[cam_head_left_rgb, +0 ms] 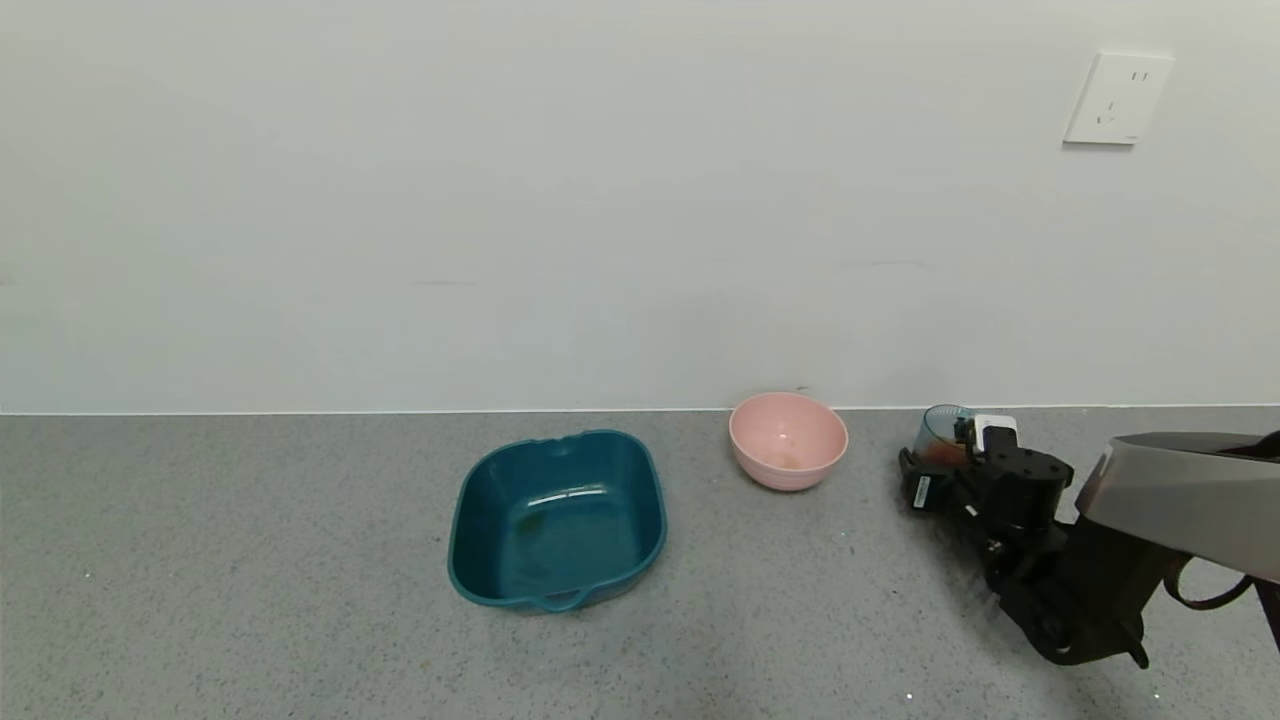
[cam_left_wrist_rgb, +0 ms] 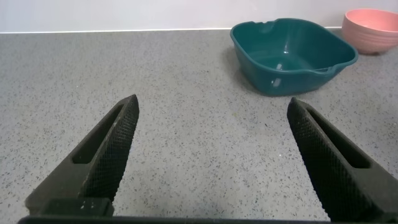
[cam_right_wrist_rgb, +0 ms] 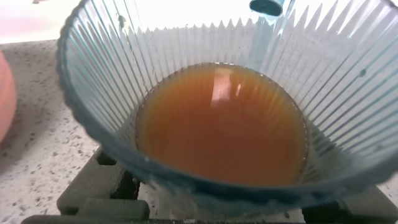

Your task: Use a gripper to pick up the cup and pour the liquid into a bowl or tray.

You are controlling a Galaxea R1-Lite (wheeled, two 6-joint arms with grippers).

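Note:
The translucent blue-grey cup (cam_head_left_rgb: 942, 425) stands on the grey counter at the right, near the wall. My right gripper (cam_head_left_rgb: 948, 465) is closed around its lower part. In the right wrist view the ribbed cup (cam_right_wrist_rgb: 118, 74) fills the frame and holds reddish-brown liquid (cam_right_wrist_rgb: 221, 124) about half way up, with a grey finger (cam_right_wrist_rgb: 93, 193) pressed beside its base. The pale pink bowl (cam_head_left_rgb: 787, 440) sits left of the cup, apart from it. My left gripper (cam_left_wrist_rgb: 212, 109) is open and empty over bare counter, out of the head view.
A dark teal tray (cam_head_left_rgb: 650, 480) with handles sits left of the pink bowl; it also shows in the left wrist view (cam_left_wrist_rgb: 273, 78), with the bowl (cam_left_wrist_rgb: 373, 28) behind it. A white wall with a socket (cam_head_left_rgb: 1118, 98) runs along the counter's back edge.

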